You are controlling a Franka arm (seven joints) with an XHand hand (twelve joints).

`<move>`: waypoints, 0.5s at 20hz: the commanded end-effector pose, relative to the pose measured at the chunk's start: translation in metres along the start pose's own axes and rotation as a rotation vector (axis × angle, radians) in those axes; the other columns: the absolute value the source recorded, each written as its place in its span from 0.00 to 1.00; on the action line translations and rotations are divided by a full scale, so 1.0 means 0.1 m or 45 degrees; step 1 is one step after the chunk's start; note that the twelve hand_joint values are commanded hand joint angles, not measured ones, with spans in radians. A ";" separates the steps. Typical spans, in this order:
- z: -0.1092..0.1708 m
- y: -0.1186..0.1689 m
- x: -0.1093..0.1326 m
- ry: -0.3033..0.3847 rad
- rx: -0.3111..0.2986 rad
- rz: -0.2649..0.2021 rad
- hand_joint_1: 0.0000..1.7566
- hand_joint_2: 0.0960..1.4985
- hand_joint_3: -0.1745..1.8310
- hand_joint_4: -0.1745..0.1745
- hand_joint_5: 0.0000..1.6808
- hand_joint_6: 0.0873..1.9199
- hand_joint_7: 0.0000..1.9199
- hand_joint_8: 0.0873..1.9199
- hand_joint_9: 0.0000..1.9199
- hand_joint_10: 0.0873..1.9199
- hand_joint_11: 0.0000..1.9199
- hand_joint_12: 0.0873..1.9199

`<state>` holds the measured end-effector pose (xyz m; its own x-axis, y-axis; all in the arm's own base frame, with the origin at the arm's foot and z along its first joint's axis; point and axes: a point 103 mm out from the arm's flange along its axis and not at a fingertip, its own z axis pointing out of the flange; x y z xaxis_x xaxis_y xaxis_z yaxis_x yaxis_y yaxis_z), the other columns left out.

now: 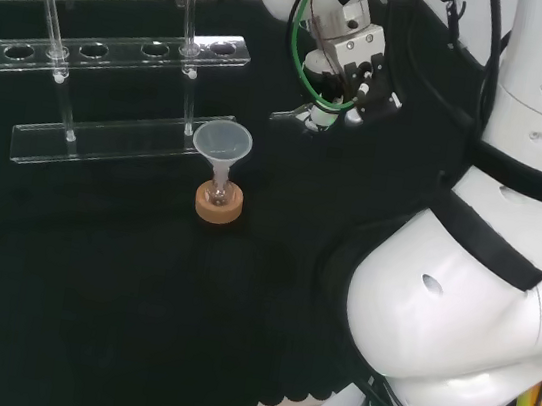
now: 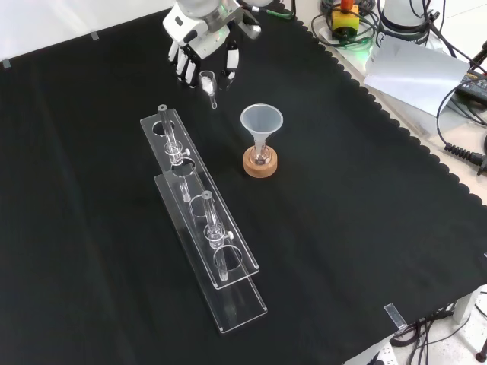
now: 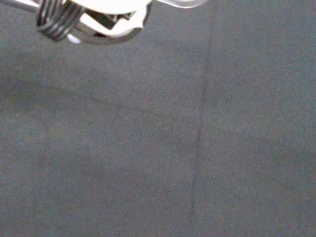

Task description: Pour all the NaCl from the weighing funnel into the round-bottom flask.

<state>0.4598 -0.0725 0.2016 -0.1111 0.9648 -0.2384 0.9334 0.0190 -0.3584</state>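
**Weighing funnel held short of the flask**

We see the hand [image 2: 204, 42] at the far end of the cloth in the front view, its fingers [image 2: 183, 62] curled down around the weighing funnel [image 2: 208, 85], a small clear scoop with white powder in its bowl and its spout pointing toward the near side. It hangs above the cloth, well apart from the target.

Nearer and to the right in that view stands the round-bottom flask [image 2: 261, 158] on its cork ring [image 2: 260, 166], with a plastic funnel [image 2: 262, 122] seated in its neck. We cannot tell whether any salt lies in the flask; the funnel's cone looks empty.

To the left, a clear acrylic rack [image 2: 199, 217] runs toward the near edge and carries slim glass tubes [image 2: 172, 138].

The risk, as we judge it, is spillage: tilting before the spout is over the funnel's mouth would scatter salt on the cloth. A low approach could also clip the funnel's rim and topple the flask off its ring.
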 end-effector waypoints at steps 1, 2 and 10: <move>-0.11 -0.13 0.02 -0.024 -0.007 -0.002 0.61 0.45 0.43 1.00 0.66 0.48 0.35 0.28 0.50 0.16 0.35 0.59; -0.13 -0.16 0.03 -0.027 -0.009 -0.001 0.61 0.44 0.43 1.00 0.66 0.48 0.35 0.28 0.50 0.16 0.35 0.59; -0.37 -0.36 0.08 -0.063 -0.025 0.000 0.61 0.44 0.43 1.00 0.66 0.48 0.35 0.28 0.50 0.16 0.34 0.59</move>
<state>0.4493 -0.0606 0.2326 -0.1212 0.9573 -0.2626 0.9415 0.0271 -0.3358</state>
